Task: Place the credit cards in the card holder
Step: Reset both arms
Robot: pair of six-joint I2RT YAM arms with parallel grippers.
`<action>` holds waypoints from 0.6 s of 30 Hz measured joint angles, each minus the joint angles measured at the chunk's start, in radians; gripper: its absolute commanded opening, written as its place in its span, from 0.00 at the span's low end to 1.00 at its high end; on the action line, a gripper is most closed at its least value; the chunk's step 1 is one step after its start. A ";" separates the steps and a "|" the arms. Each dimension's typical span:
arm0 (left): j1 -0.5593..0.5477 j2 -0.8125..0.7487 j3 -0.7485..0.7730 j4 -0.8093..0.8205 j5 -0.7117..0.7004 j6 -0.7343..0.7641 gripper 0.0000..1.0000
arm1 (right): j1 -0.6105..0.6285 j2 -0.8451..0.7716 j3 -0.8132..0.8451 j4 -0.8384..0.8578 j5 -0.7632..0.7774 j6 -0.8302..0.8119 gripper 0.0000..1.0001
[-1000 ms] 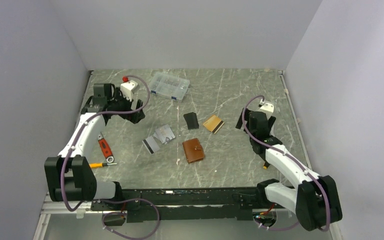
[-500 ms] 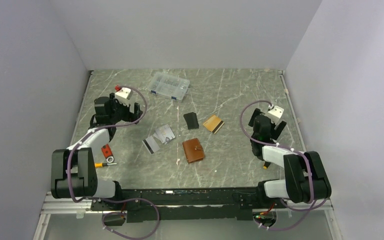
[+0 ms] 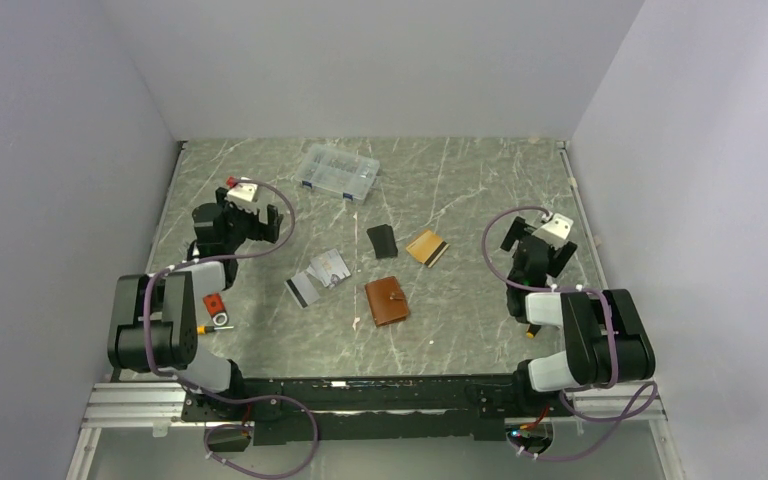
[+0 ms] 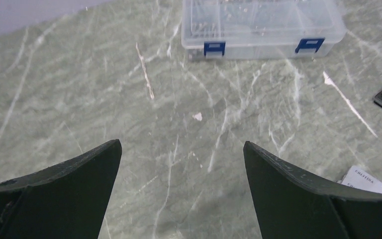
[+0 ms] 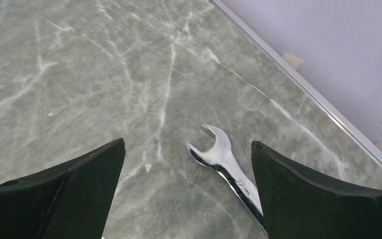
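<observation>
Credit cards lie to the right of the left tool and left of the right tool, both open and empty, the left nearer the silver pair.

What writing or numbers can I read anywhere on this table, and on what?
Silver-grey card, left wrist view: one line of small dark capitals, too blurred to read.
From above, its print is too small to read.
Orange card, card holder, clear box: no writing shows.
</observation>
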 measured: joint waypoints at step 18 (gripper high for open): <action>0.142 -0.082 -0.090 0.069 0.026 -0.173 1.00 | -0.010 0.070 -0.055 0.204 -0.182 -0.090 1.00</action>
